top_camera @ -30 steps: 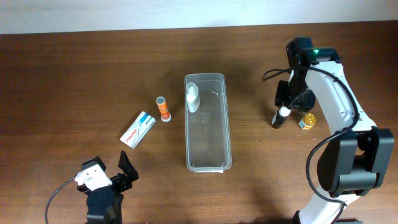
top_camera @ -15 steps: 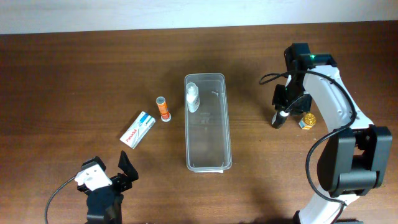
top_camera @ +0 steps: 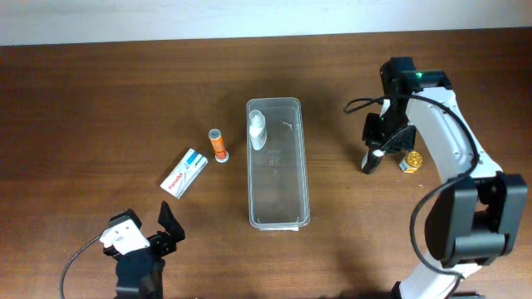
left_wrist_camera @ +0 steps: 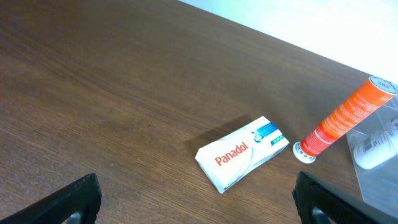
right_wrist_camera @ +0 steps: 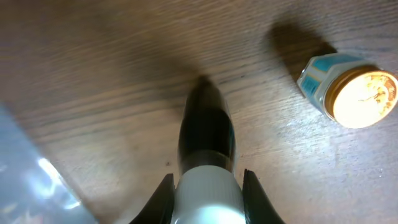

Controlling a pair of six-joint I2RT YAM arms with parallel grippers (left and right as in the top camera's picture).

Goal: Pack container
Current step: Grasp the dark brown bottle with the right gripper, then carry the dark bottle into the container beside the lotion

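The right gripper (right_wrist_camera: 207, 186) is clenched on the black-and-white tube (right_wrist_camera: 206, 130) in the bench's right half (beside a gold-lidded jar (right_wrist_camera: 348, 90)). Lift it straight up, then carry it level to the clear container (top_camera: 279, 191) mid-bench. The left gripper (left_wrist_camera: 199, 205) gapes, empty.

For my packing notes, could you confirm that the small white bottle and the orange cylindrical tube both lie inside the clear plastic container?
No: only the small white bottle lies inside the long clear plastic container. The orange cylindrical tube lies on the brown wooden table left of it, as the overhead view shows.
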